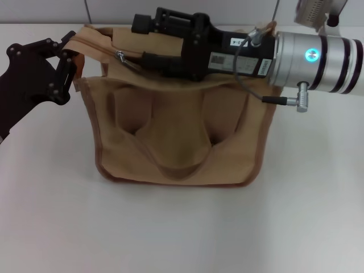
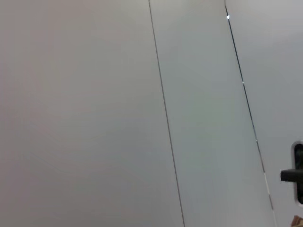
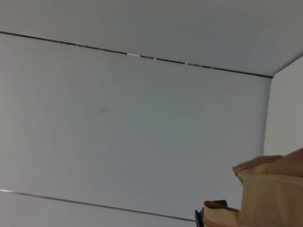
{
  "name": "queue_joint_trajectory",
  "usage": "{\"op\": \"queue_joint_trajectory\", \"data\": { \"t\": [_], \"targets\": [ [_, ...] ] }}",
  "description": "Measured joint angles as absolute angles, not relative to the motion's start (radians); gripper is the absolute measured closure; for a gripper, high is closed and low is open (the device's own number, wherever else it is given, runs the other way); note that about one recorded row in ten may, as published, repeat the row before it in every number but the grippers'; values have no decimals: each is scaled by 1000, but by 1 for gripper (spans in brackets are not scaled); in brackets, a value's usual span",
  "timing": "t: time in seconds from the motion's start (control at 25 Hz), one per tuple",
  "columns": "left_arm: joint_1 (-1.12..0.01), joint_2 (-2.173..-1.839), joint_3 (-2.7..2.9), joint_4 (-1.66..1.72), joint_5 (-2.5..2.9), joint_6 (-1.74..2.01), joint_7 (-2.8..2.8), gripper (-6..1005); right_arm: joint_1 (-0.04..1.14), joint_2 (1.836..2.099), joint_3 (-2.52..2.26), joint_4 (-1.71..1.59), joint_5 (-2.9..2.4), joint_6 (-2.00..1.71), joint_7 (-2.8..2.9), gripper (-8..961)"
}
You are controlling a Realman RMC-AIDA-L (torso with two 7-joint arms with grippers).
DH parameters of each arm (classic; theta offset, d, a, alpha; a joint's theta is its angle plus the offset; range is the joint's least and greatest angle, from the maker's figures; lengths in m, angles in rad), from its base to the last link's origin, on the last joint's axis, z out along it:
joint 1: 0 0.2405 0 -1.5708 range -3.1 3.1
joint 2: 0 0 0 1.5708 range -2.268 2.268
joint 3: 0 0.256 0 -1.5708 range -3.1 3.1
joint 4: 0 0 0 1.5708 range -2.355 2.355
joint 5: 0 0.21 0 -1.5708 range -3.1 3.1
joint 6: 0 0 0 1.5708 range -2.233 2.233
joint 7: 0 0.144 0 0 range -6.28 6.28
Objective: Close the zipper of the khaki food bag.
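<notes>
The khaki food bag (image 1: 176,133) stands upright in the middle of the white table, front pockets and a handle facing me. The zipper runs along its top, and its silver pull tab (image 1: 120,55) sits near the left end. My right gripper (image 1: 139,41) reaches across the bag's top from the right. Its two black fingers are apart, the nearer one (image 1: 153,58) just right of the tab. My left gripper (image 1: 69,57) is against the bag's top left corner. A khaki corner of the bag shows in the right wrist view (image 3: 270,194).
The white table (image 1: 182,227) extends in front of the bag and to both sides. A pale panelled wall (image 2: 94,113) fills both wrist views. The right arm's silver wrist (image 1: 315,57) and its cable hang over the bag's right end.
</notes>
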State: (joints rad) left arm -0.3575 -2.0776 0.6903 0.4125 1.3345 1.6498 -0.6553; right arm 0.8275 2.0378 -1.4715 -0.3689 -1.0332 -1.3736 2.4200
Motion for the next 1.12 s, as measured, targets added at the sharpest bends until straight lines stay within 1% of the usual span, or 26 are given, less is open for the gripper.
{"op": "queue_joint_trajectory", "data": {
  "t": [0.68, 1.12],
  "targets": [
    [-359, -2079, 683, 405, 1324, 1716, -665, 974, 853, 2041, -1479, -365, -1049, -1338, 2421, 150],
    [-376, -2079, 690, 404, 1323, 1716, -681, 974, 877, 2059, -1479, -370, -1075, -1342, 2415, 151]
  ]
}}
